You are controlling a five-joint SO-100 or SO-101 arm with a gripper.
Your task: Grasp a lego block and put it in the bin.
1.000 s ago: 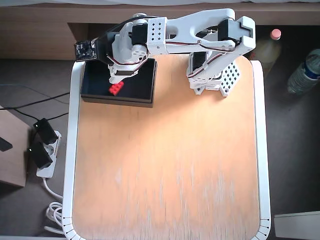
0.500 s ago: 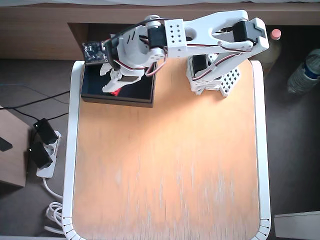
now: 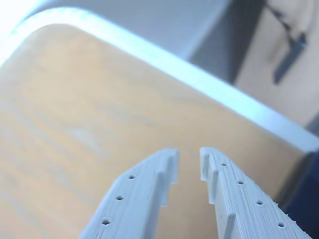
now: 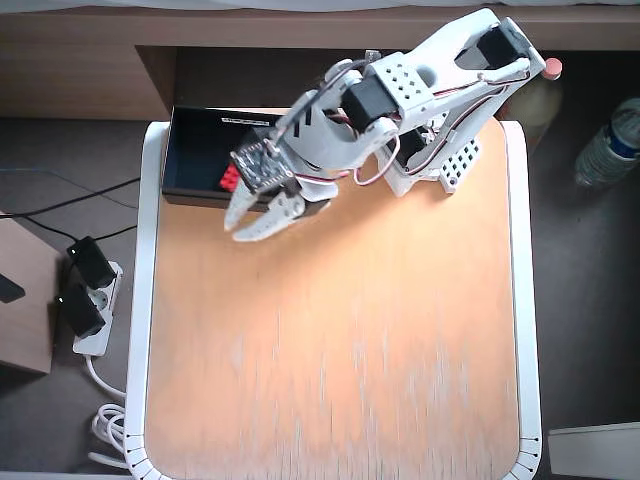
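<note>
The lego block (image 4: 230, 179) lies inside the bin (image 4: 195, 155), which sits at the desk's (image 4: 340, 340) far left corner in the overhead view; the block rests near the bin's front wall, partly hidden behind the arm's wrist.

The hand (image 4: 238, 225) hangs over the desk just in front of the bin's front wall, its tips pointing toward the desk's left edge. In the wrist view the hand (image 3: 189, 167) has its two pale fingers (image 3: 149, 191) slightly parted with nothing between them, only bare wood and the desk's white rim beyond.

The arm's base (image 4: 435, 160) stands at the far edge, right of the bin, and the arm reaches across the bin's right end, covering that part of it.

Off the desk, a power strip (image 4: 85, 305) with two black plugs lies on the floor by the left edge, and two bottles (image 4: 610, 140) stand past the far right corner.
</note>
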